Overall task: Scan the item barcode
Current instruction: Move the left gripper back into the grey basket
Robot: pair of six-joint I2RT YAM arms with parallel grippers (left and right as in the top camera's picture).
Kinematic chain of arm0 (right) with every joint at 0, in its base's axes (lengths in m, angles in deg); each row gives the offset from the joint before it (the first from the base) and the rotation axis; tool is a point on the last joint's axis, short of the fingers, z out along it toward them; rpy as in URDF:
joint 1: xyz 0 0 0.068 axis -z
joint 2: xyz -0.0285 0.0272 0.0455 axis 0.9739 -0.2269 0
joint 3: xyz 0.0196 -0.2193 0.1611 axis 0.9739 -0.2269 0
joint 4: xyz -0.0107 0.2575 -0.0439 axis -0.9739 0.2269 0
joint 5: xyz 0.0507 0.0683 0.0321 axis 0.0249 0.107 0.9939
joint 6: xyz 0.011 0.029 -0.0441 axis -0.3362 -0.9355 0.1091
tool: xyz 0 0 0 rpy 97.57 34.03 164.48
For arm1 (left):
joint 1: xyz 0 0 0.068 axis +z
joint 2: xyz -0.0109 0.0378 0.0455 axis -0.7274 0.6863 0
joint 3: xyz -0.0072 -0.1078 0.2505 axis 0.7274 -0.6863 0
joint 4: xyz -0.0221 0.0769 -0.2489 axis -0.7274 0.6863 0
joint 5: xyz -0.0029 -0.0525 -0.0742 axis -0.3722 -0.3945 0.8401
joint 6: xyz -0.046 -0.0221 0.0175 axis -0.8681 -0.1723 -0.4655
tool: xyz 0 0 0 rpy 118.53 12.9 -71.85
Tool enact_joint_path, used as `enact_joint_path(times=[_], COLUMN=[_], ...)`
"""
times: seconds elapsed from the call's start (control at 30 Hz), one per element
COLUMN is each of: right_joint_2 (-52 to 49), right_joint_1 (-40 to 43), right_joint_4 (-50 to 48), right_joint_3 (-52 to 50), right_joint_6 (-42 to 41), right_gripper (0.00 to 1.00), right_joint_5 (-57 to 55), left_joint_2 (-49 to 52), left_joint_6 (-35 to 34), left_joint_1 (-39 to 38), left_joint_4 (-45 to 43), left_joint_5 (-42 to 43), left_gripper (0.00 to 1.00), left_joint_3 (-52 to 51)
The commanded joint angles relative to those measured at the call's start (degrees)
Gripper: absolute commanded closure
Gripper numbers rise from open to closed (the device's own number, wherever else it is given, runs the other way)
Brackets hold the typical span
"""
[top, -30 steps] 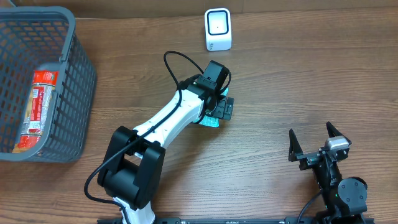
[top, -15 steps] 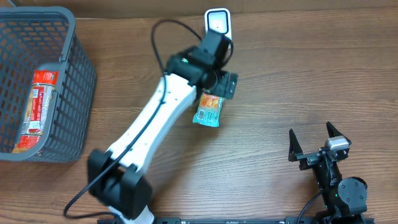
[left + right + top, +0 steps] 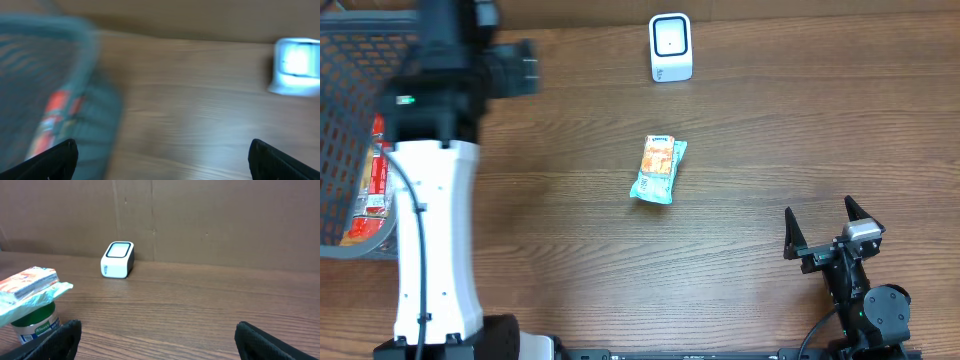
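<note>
The item, an orange and teal packet [image 3: 658,168], lies on top of a green-lidded jar on the wooden table; the right wrist view shows it at the left edge [image 3: 30,284] with the jar under it. The white barcode scanner [image 3: 670,47] stands at the back, also visible to both wrist cameras [image 3: 118,259] [image 3: 297,65]. My left gripper [image 3: 460,70] is far left by the basket, open and empty, and its view is blurred [image 3: 162,155]. My right gripper [image 3: 827,232] rests open and empty at the front right [image 3: 159,335].
A grey mesh basket [image 3: 440,120] stands at the left edge with a red-labelled package [image 3: 382,165] inside. A cardboard wall [image 3: 210,220] closes off the back of the table.
My left arm has swung from above the packet, past the scanner, over to the basket side. The packet stays on the jar where it was. The right arm has not moved.
</note>
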State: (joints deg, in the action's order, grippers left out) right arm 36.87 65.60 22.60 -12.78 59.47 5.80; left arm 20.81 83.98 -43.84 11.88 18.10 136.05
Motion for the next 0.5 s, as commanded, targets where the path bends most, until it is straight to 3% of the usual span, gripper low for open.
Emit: enact_joint_path(times=[0.0,0.27,0.47], right_joint_2=[0.6,0.6,0.6], right_joint_1=[0.2,0.2,0.2], right_joint_4=[-0.3,-0.3,-0.3], right_joint_3=[-0.6,-0.6,-0.6], right_joint_6=[0.1,0.1,0.1], right_gripper=[0.0,0.0,0.0], right_joint_5=[0.1,0.1,0.1], left_joint_2=[0.2,0.4,3.9], left_joint_6=[3.7,7.3,17.4], left_joint_1=[10.2,30.1,38.6], left_joint_4=[-0.8,-3.7,-5.5], left_joint_5=[-1.4,4.0,12.2], left_gripper=[0.0,0.0,0.0], left_joint_3=[0.7,0.6,0.5])
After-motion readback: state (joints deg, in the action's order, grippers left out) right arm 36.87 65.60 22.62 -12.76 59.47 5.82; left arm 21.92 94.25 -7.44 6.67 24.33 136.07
